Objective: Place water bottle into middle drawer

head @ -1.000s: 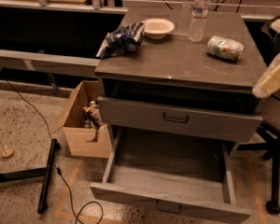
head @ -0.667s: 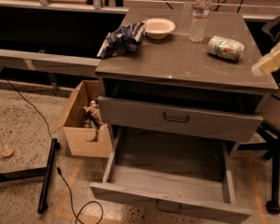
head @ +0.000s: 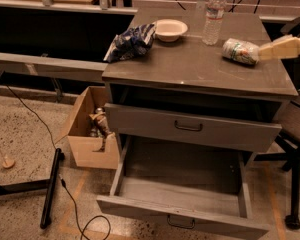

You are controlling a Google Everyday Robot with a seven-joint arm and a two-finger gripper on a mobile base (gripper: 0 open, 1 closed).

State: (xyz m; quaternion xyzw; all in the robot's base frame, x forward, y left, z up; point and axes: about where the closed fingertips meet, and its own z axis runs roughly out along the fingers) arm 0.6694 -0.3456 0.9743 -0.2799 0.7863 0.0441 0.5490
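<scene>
- water bottle [head: 213, 15] stands upright at the back of the tabletop [head: 190, 66], so the long axis is vertical with the white cap pointing straight up and the base flat on the surface
- it's clear and ribbed with a pale label band around the middle, and nothing is touching it
- just left of it is a small white bowl [head: 170, 29], close but apart
- further left, a crumpled blue-and-white snack bag [head: 131, 41] sits near the tabletop's left edge
- a stubby can [head: 240, 51] with a green-and-white wrap lies on its side in front and to the right of the bottle, long axis roughly left to right
- the gripper [head: 270, 49] comes in from the right edge of the shot, pale cream coloured, well above the tabletop, with its tip right by the can's right end
- honestly can't tell if it's touching the can, and can't tell whether the jaws are spread or pressed together
- the gripper is well apart from the bottle, with the can between them
- middle drawer [head: 182, 194] is pulled way out toward the camera, flat grey floor showing, low side walls, dark bow handle on the front panel
- the drawer above it [head: 190, 129] is only out a little, and it has its own dark handle
- on the floor left of the cabinet there's an open cardboard box [head: 92, 151] with some stuff inside, plus a black cable [head: 72, 204] trailing across the speckled floor
</scene>
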